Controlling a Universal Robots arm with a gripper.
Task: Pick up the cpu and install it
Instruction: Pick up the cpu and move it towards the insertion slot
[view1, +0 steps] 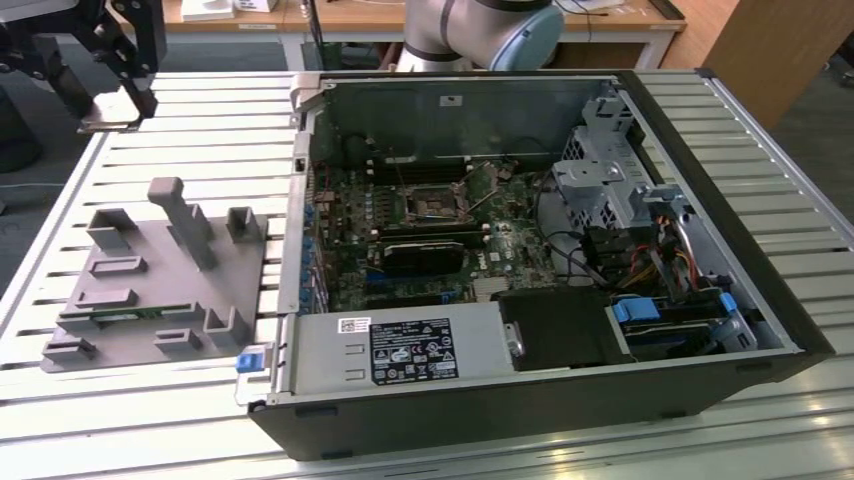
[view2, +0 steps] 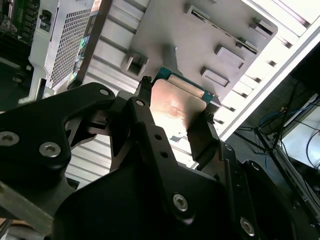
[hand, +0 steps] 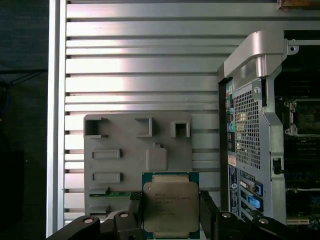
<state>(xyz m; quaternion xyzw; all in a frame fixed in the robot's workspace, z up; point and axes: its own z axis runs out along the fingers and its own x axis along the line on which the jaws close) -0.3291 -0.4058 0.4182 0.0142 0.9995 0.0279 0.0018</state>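
The cpu (hand: 171, 212) between the fingers (hand: 206, 207) of the pincer (hand: 170, 200), off the fixture (hand: 125, 145)

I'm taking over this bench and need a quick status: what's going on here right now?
The arm's gripper is shut on the cpu, with a finger on each of two opposite edges. It holds the chip lifted clear of the grey parts holder on the slatted table. In the exterior view the open computer case lies at the exterior view's right, and its motherboard socket looks unfilled, so the cpu is not yet installed.
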